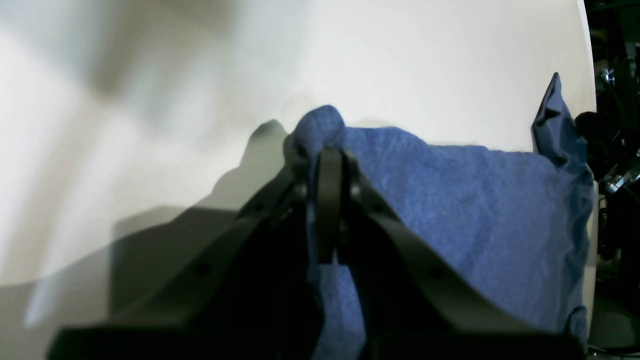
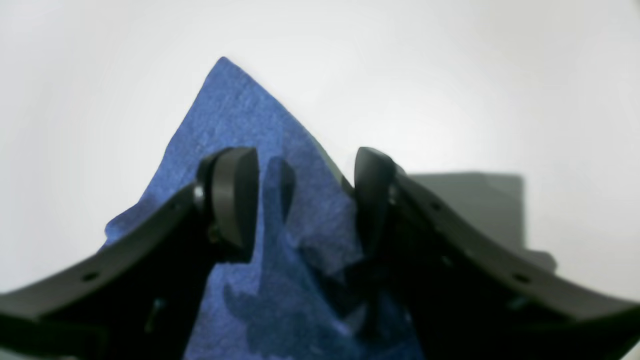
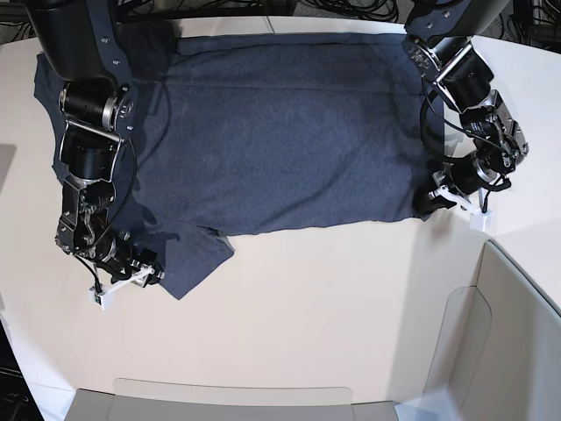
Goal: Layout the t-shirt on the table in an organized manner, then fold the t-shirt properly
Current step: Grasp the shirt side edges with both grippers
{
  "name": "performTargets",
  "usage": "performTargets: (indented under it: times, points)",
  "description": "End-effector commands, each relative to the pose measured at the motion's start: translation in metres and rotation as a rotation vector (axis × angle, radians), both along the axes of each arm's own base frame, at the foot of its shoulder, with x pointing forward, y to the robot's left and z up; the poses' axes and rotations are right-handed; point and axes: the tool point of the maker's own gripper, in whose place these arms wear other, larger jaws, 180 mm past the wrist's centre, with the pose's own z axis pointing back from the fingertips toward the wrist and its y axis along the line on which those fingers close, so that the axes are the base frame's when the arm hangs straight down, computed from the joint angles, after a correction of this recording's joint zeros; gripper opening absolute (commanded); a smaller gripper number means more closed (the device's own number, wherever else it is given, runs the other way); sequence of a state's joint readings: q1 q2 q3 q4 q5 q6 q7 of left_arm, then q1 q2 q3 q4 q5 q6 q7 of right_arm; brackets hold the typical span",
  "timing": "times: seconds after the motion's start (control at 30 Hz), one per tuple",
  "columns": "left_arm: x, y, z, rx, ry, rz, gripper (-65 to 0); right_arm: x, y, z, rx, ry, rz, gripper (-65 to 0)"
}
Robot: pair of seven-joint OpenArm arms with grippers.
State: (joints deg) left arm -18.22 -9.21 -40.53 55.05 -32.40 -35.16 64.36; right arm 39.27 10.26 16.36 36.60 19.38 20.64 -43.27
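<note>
While the t-shirt (image 3: 280,132) lies mostly spread on the table (image 3: 333,307), I judge layout unfinished (folding not begun): left gripper (image 1: 330,160) pinches its 3 o'clock corner, right gripper (image 2: 305,200) gapes over the rumpled 8 o'clock sleeve.

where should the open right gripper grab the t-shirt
Grip the rumpled sleeve of the t-shirt, which is raised between the right gripper jaws. Come from above and close across its thin edge: probably easier to pinch than the flat body.

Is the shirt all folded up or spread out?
Mostly spread: the t-shirt lies flat across the table, with only one sleeve corner folded.
</note>
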Motion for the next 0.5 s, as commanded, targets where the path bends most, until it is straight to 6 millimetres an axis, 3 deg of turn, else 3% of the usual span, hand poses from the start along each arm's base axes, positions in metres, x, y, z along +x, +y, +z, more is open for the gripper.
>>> performTargets:
  times: [0.0,0.1,0.27,0.47]
  points:
    - [-0.030,-0.003,-0.027,0.054,0.166,-0.075,-63.9,0.003,0.001,0.007,-0.013,-0.004,0.021,-34.9]
    - [-0.030,-0.003,-0.027,0.053,0.165,-0.075,-63.9,-0.003,0.007,-0.003,-0.011,0.014,0.032,-41.8]
    - [-0.031,-0.003,-0.027,0.053,0.166,-0.073,-63.9,-0.007,0.018,-0.010,-0.027,0.031,0.068,-63.9]
    - [-0.030,-0.003,-0.026,0.053,0.162,-0.075,-64.2,-0.011,0.022,-0.014,-0.046,0.038,0.091,-65.0]
